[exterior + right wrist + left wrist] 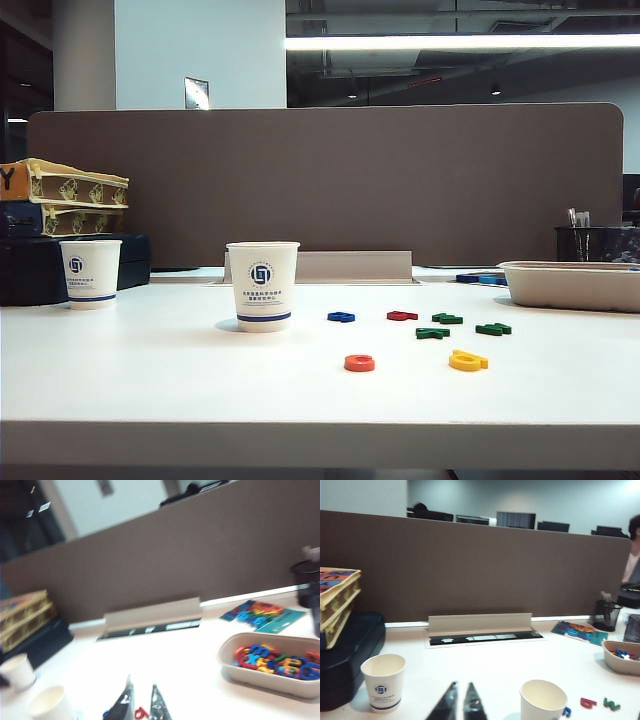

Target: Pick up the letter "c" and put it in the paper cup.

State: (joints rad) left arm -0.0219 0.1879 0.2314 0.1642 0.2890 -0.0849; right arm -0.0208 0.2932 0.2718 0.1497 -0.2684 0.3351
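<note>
The left gripper [460, 702] shows only its two dark fingertips in its wrist view, a narrow slit between them and nothing caught in it; it hangs above the white table [150, 370] between the two cups, touching neither. The right gripper [141, 703] also shows just its tips, parted a little wider, and empty; through the gap a small red letter lies on the table beyond, not held (which letter it is I cannot tell from that blurred view). Neither arm appears in the exterior view. There, the letter "c" [359, 363] lies flat on the table, at about four o'clock from the paper cup [263, 286] and well apart from it, with a yellow letter [468, 361] near it at three o'clock. Past them sit a blue letter [341, 317], a darker red letter [402, 316] and green letters [447, 319]. A second, smaller-looking cup [91, 273] stands well off at nine o'clock from the main cup, and a tray [235, 672] of mixed letters rests at the right of the table. As for progress, I judge the task barely begun: the "c" is untouched, the cup shows nothing inside, and the approach, grasp, carry and drop all remain.
</note>
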